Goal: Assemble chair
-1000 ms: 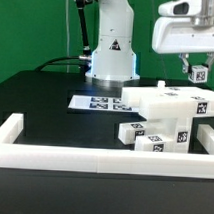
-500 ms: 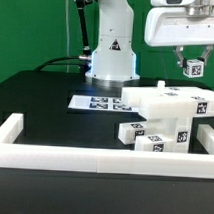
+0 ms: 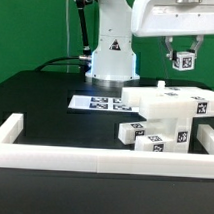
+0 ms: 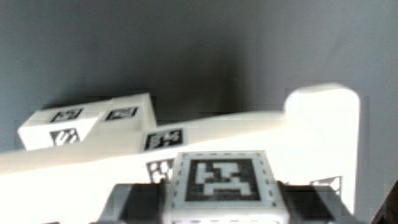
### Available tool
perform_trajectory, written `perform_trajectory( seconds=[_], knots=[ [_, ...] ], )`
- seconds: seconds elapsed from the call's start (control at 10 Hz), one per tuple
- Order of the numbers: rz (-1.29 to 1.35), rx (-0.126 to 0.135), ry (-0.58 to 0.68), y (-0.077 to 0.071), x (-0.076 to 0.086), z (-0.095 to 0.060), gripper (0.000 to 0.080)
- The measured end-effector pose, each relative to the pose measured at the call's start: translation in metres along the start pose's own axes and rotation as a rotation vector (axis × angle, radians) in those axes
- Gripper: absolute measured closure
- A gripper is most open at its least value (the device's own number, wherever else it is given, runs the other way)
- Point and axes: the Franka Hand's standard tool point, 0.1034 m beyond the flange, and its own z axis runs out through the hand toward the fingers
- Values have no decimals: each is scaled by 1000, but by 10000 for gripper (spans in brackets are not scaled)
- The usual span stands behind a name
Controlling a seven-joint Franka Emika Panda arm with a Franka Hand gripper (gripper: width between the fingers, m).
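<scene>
My gripper is high at the exterior view's right, shut on a small white chair part with a black-and-white tag. It hangs well above the partly joined chair, a stack of white blocky tagged parts on the black table. In the wrist view the held part's tag fills the space between my fingers. Beyond it lie the white chair slab and a tagged block.
The marker board lies flat on the table in front of the robot base. A long low white border rail runs along the front, with side rails at the exterior view's left and right.
My gripper has risen and moved toward the exterior view's left, carrying the small tagged part up away from the chair stack.
</scene>
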Motion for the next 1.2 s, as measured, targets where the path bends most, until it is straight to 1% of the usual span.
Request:
perform_trajectory(
  seconds=[0.2,0.3,0.4,0.5,0.6,0.7,0.8,1.0,1.2],
  knots=[
    [1,0,-5,-1,-3,2,508],
    [-8,-6,-4,1,-2,3,508],
    [-34,-35,9,10,5,8,508],
    [-72,-41,9,20,13,5,508],
    [-111,-52,25,35,27,-1,508],
    [-137,-65,24,49,38,-3,508],
    [-143,-71,26,53,46,-5,508],
    [-141,-70,22,53,44,-3,508],
    [-150,-72,20,55,46,-3,508]
  ],
)
